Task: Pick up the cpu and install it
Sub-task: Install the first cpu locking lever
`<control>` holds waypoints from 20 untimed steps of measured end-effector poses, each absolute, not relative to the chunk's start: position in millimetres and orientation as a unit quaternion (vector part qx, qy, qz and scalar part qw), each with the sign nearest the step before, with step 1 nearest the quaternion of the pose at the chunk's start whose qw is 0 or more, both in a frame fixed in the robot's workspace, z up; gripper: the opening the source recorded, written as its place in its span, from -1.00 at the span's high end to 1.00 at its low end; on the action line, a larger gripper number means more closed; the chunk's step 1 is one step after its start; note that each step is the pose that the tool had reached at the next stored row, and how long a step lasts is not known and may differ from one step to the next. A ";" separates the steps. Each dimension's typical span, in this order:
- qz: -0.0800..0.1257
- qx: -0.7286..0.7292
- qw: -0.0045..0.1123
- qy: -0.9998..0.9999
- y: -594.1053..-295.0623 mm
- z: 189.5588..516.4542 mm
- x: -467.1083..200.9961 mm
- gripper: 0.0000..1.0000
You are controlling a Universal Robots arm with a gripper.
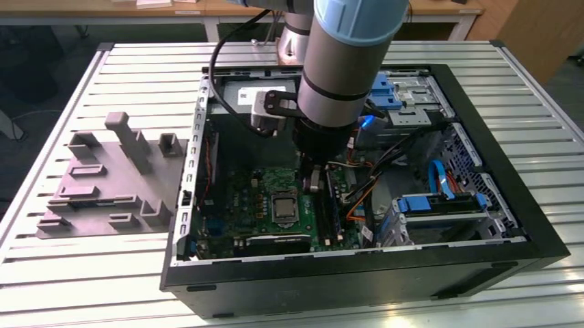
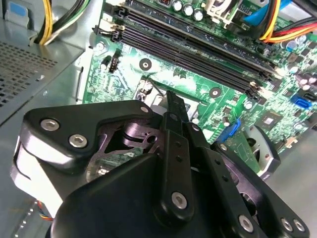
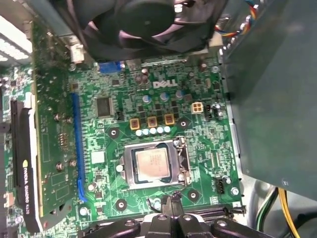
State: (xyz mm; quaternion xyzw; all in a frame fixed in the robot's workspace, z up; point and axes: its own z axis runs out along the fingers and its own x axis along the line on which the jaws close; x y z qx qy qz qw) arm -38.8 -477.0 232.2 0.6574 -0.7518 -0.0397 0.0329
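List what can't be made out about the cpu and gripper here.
- Second wrist view: the gripper's own body hides most of the socket.
- First wrist view: the picture's edge cuts the gripper off. The cpu lies in the socket, but whether it is latched is unclear.
- Exterior view: the cpu is too small to judge its seating, and the arm covers the case behind it.

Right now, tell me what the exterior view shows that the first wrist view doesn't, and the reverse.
Exterior view only: the grey moulded tray on the slatted table at that view's left, the black computer case as a whole, the arm reaching down into it, and the blue drive brackets.

First wrist view only: the cpu seen close, lying flat inside the socket frame, the fan, and the end effector beside the socket.

Both: the green motherboard with the socket at its middle.
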 end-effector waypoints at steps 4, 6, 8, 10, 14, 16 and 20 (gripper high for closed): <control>-0.038 0.663 0.033 -0.747 -479.5 232.0 -39.8 0.79; -0.038 0.665 0.033 -0.745 -480.9 231.6 -40.0 0.79; -0.038 0.671 0.034 -0.740 -481.8 230.9 -40.0 0.79; -0.037 0.678 0.034 -0.733 -482.2 230.1 -39.9 0.79; -0.037 0.689 0.035 -0.723 -484.0 228.7 -39.9 0.79; -0.036 0.691 0.035 -0.721 -485.3 228.3 -40.0 0.79; -0.036 0.697 0.035 -0.715 -488.2 227.1 -40.1 0.79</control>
